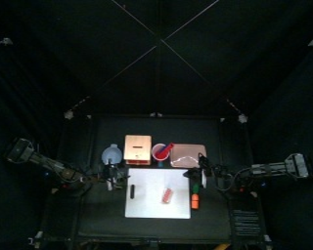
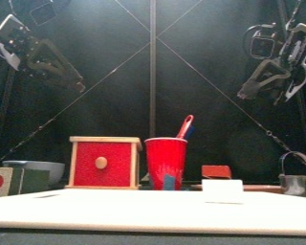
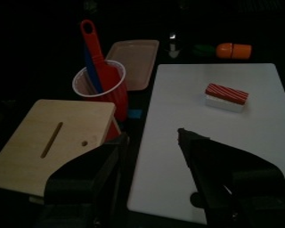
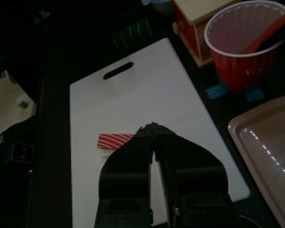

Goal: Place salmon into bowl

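The salmon (image 1: 168, 195), a small pinkish-orange striped piece on a white base, lies on the white cutting board (image 1: 149, 186). It also shows in the left wrist view (image 3: 226, 94), the right wrist view (image 4: 115, 141) and the front view (image 2: 222, 190). The pale blue-grey bowl (image 1: 111, 154) stands at the back left, beside the wooden box; its rim shows in the front view (image 2: 34, 169). My left gripper (image 3: 151, 141) is open and empty above the board's left side. My right gripper (image 4: 149, 131) is shut and empty, its tips well above the board's upper right.
A wooden box (image 1: 137, 149), a red cup (image 1: 159, 151) holding a red utensil (image 3: 92, 44), and a pinkish tray (image 1: 186, 153) line the back. An orange stick with a green end (image 1: 196, 200) lies at the board's right edge.
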`<state>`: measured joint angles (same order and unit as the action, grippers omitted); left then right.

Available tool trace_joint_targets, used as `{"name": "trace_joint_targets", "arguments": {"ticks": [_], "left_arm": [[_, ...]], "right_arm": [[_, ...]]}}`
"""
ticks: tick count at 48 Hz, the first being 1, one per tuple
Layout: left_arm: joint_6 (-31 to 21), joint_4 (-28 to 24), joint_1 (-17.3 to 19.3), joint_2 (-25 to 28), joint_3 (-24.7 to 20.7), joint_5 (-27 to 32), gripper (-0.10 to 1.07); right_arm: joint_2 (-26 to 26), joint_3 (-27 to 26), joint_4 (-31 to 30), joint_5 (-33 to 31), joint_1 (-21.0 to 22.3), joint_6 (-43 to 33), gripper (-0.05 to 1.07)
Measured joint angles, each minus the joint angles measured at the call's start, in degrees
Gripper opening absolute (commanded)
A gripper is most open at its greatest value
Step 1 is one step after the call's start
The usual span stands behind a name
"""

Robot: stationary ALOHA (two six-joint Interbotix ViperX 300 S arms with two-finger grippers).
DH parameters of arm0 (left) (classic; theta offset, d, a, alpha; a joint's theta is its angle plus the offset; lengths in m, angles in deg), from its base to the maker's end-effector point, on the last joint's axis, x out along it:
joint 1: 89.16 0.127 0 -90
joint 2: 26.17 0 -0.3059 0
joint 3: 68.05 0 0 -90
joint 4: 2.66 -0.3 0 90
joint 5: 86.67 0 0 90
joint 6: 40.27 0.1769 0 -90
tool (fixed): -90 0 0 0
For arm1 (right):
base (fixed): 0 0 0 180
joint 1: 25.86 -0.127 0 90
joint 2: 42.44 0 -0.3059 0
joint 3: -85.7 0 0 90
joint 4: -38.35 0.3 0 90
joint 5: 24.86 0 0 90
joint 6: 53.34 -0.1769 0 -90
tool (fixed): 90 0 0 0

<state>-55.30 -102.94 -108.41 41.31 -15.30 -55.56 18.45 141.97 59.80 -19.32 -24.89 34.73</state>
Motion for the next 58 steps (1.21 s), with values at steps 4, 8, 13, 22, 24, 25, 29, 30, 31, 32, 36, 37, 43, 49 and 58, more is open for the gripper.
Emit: {"name": "trace_joint_targets", "arguments": {"ticks": [4,8,13,22,24,25,29,30,31,32,36,37,43,49,58], "left_arm": [[0.0,0.0,0.0,0.0,0.0,-0.1,0.86],[0.1,0.0,0.0,0.0,0.0,-0.2,0.86],[0.3,0.0,0.0,-0.1,0.0,-1.0,0.86],[0.7,0.0,0.7,0.0,-1.1,-4.1,0.86],[0.6,0.0,1.1,0.0,-1.6,-5.1,0.86],[0.6,0.0,1.3,0.0,-1.8,-5.5,0.86],[-0.1,0.5,2.6,0.7,-2.8,-7.3,0.87],[-0.2,0.9,2.9,1.0,-3.2,-7.6,0.87],[-0.3,1.2,3.2,1.3,-3.5,-7.8,0.87],[-0.3,1.9,3.5,1.8,-4.0,-7.9,0.87],[0.2,5.9,4.3,5.3,-6.8,-8.0,0.87],[0.4,7.1,4.6,6.3,-7.7,-7.9,0.87],[0.4,12.9,5.7,12.9,-13.6,-7.1,0.87],[0.4,19.5,6.7,18.7,-19.5,-6.7,0.87],[0.4,31.4,7.2,27.0,-27.5,-6.6,0.87]], "right_arm": [[0.0,0.0,0.0,0.0,0.0,-0.1,0.03],[0.0,0.0,0.0,0.1,0.0,0.0,0.03],[0.0,0.0,0.0,0.0,0.0,0.0,0.03],[0.0,0.0,-0.8,0.0,0.0,0.0,0.03],[0.1,0.0,-1.1,0.0,0.0,0.1,0.03],[0.1,0.0,-1.1,0.1,0.0,0.1,0.03],[0.1,0.0,-1.5,0.0,0.0,0.1,0.03],[0.1,0.0,-1.5,0.0,0.0,0.1,0.03],[0.1,-0.1,-1.5,0.1,0.0,0.1,0.03],[0.0,0.0,-1.5,0.0,0.0,0.1,0.03],[0.2,0.0,-1.5,0.0,0.0,0.1,0.03],[0.3,0.0,-1.6,0.0,0.0,0.1,0.03],[1.0,0.0,-1.6,0.1,0.0,0.0,0.03],[1.5,0.3,-1.7,0.0,0.0,0.1,0.03],[1.7,1.4,-1.8,-0.2,0.0,0.1,0.03]]}}
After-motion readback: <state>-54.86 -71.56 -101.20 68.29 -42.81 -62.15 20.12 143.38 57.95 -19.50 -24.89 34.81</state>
